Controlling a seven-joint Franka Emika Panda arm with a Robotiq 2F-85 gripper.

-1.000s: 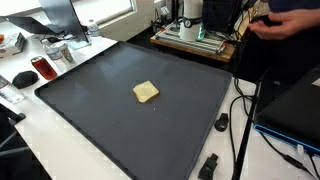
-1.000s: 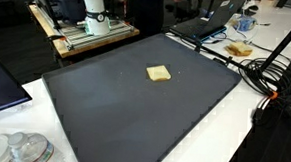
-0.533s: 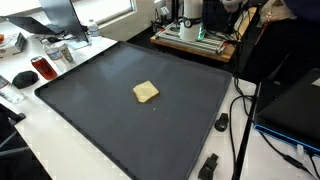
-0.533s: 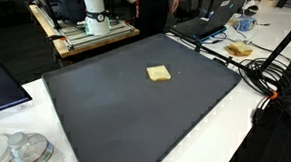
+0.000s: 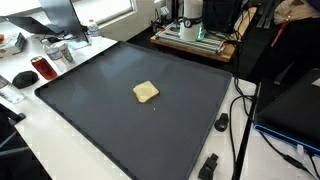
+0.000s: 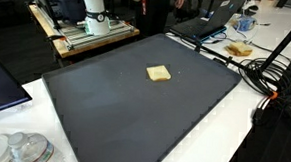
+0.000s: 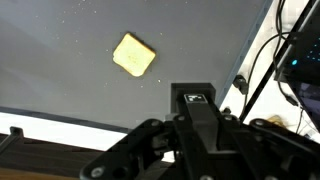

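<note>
1. One pincer (image 7: 195, 100) shows only in the wrist view. It enters from the lower edge with its jaws closed on a dark object. Both exterior views cut the arm off just above its white base (image 5: 190, 18).
2. One yellow square piece (image 7: 133, 55), flat and bread-like, lies alone on a large dark mat (image 7: 60, 95). In the wrist view it sits up and to the left of the pincer, well apart from it. In both exterior views the piece (image 5: 146, 92) (image 6: 159, 74) rests near the middle of the mat.
3. Judged from this, the step in hand is a high hover. A dark object is gripped, and the piece is not under the fingertips.
4. Taking the piece would call for three things: spreading the jaws, shifting across until they straddle it, and coming straight down. The piece is thin, so the fingertips would have to reach almost to the mat. It also lies cornerwise in the wrist view, so a turn of the wrist to face two opposite edges would likely help.
5. Matte and dark grey, the mat (image 5: 100, 125) is flecked with pale specks and covers most of a white counter (image 5: 45, 150). Black cables (image 6: 266, 72) trail over the bare strip of counter beside it.
6. Behind the mat, the base stands on a wooden platform (image 6: 78, 39). A person (image 6: 155, 1) stands close by, and an open laptop (image 6: 214, 20) sits at the far edge. The room looks like a lab or workshop.
</note>
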